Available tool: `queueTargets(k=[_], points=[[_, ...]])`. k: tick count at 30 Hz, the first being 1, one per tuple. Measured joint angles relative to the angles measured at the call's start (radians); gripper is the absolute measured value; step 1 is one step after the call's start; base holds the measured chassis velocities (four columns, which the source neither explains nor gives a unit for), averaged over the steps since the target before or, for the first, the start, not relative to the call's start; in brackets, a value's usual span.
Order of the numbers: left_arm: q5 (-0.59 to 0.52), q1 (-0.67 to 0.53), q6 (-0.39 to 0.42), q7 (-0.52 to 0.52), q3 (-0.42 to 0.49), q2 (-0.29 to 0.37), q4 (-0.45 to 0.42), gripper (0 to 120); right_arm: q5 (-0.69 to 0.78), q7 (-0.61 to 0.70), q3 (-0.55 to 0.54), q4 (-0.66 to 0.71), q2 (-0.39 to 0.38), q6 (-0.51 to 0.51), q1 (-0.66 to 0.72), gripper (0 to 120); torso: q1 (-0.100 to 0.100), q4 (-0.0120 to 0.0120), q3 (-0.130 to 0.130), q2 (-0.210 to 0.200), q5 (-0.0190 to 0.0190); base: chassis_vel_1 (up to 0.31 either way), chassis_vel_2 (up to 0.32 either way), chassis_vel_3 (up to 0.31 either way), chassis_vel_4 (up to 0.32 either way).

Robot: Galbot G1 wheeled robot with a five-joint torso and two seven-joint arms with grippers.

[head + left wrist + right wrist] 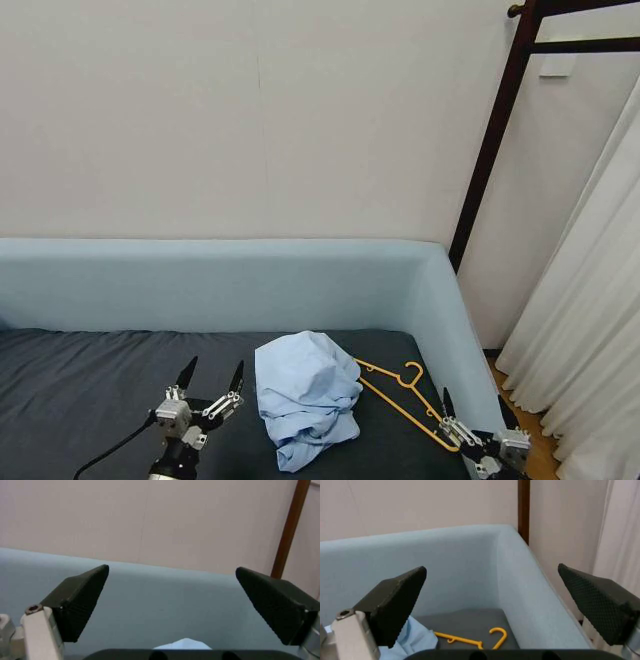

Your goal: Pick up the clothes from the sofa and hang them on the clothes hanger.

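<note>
Nothing is picked yet: your left gripper (216, 368) and right gripper (474, 402) gape empty. Next, close on the crumpled light-blue garment (305, 395) beside the orange hanger (398, 380).

The jaws of the left gripper (216, 366) are matt black, with finely ribbed pads (82, 600) that look like rubber, set on bright metal. The right gripper (472, 400) has dotted pads (594, 600), also matt black. Between the two pairs of jaws lie the clothes (305, 395), soft crumpled cloth. Just beside the right jaws is the hanger (465, 641), smooth plastic. The sofa (220, 285) under the jaws is matt cloth, rougher on the seat. Beyond the right jaws stands a rack (490, 150) of dark, slightly glossy wood.
</note>
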Motion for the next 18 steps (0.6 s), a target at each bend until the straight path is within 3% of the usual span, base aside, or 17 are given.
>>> queueTargets(k=[6, 18], points=[[-0.040, -0.011, -0.022, -0.002, -0.030, -0.003, 0.035, 100, 0.031, -0.023, -0.025, -0.055, -0.022, -0.004, 0.077, 100, 0.000, 0.0002, 0.000, 0.000, 0.0000, 0.000, 0.000, 0.000, 0.000], [-0.061, 0.030, -0.031, 0.013, -0.058, -0.028, 0.022, 100, 0.018, -0.080, -0.042, -0.093, -0.051, 0.010, 0.113, 100, 0.000, 0.0000, 0.000, 0.000, 0.0000, 0.000, 0.000, 0.000, 0.000]])
